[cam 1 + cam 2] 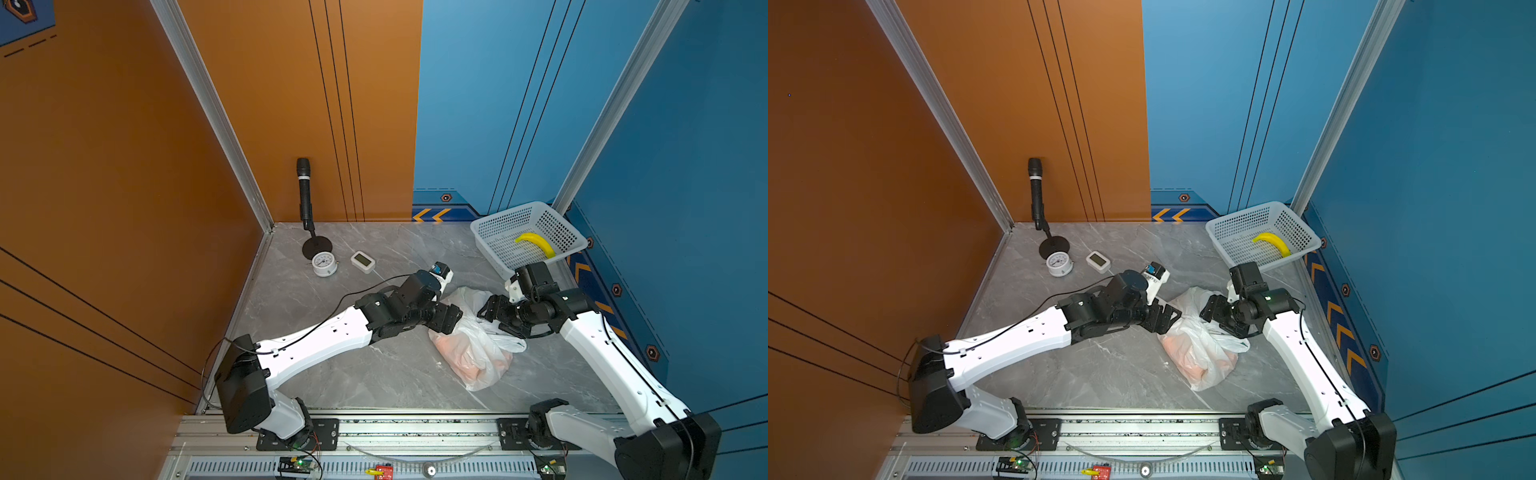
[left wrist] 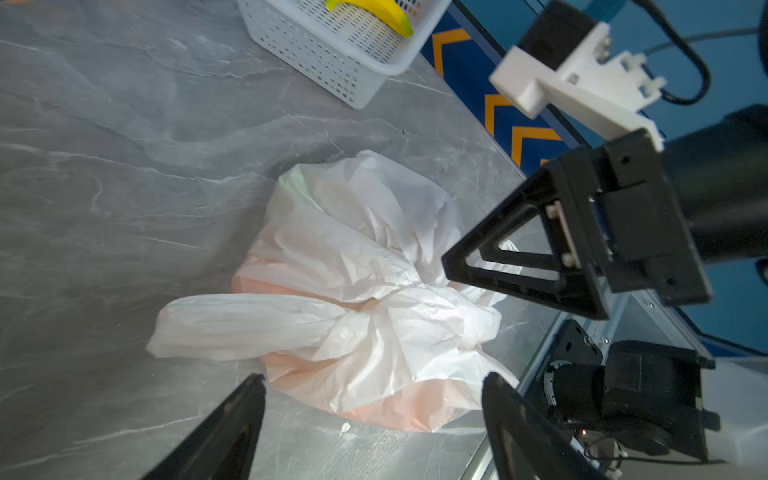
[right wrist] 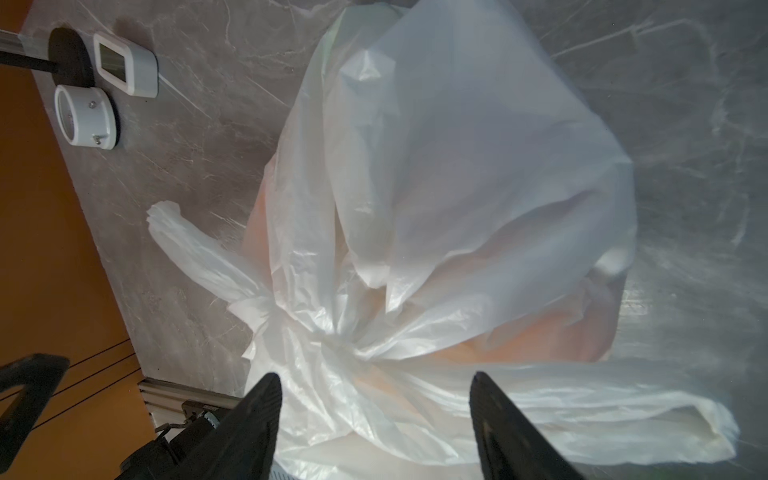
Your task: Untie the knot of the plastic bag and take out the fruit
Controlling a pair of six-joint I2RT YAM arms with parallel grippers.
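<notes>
The thin translucent white plastic bag (image 1: pixel 478 353) lies on the grey marble table (image 1: pixel 353 374), bunched knot (image 3: pixel 336 345) tied, left fingers (image 2: pixel 232 424) and right fingers (image 3: pixel 257 415) (both pairs apart) flanking it; pinching loose film could tighten it.

Left arm (image 1: pixel 320 336) and right arm (image 1: pixel 615 361): white link shells, black joint housings. A black cable (image 1: pixel 345 296) runs along each link. Fingers (image 2: pixel 532 289): black open triangular frames. Camera bracket (image 2: pixel 573 83): white.

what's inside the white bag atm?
The plastic bag is translucent: fruit shows through as blurred orange-pink rounded shapes. The knot is tied, mouth closed; how many pieces and which kinds is hidden by crumpled layers.
</notes>
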